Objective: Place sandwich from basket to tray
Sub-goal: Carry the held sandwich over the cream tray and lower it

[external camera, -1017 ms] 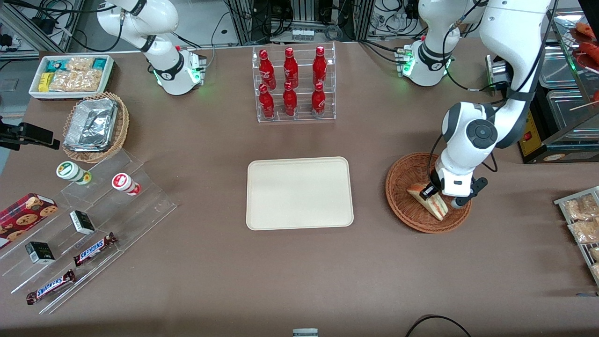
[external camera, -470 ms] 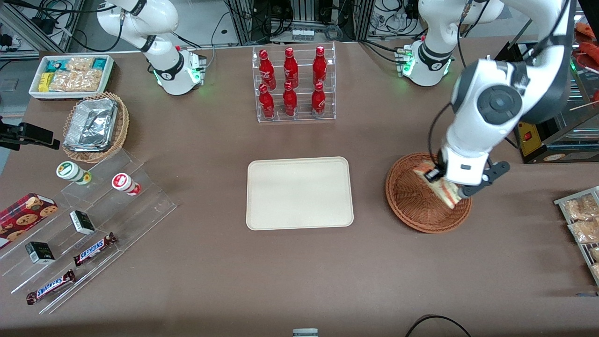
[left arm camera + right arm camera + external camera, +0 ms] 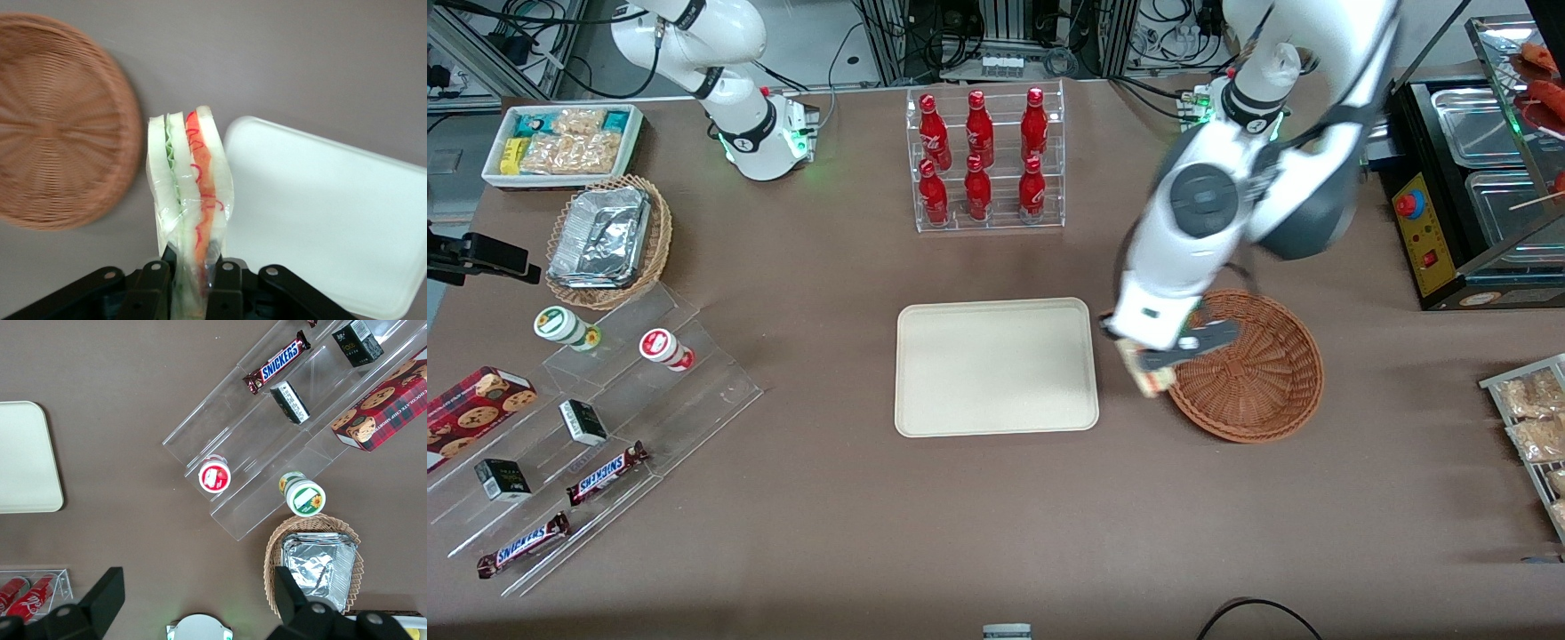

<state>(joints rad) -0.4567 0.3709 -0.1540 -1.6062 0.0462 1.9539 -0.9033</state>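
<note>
Sandwich (image 3: pixel 190 200) is off the table, pinched w/ its filling edge pointing away from the gripper (image 3: pixel 192 280), whose fingers (image 3: pixel 155 283) clamp the narrow end. In front view the sandwich (image 3: pixel 1149 378) hangs over bare table between tray (image 3: pixel 996 366) and basket (image 3: pixel 1249 364), just at the basket's rim; from the tray's centre it's at approx 3 o'clock. Basket holds nothing. Tray is bare. Bottle rack (image 3: pixel 985 158) sits at 12 o'clock from the tray, well apart.
</note>
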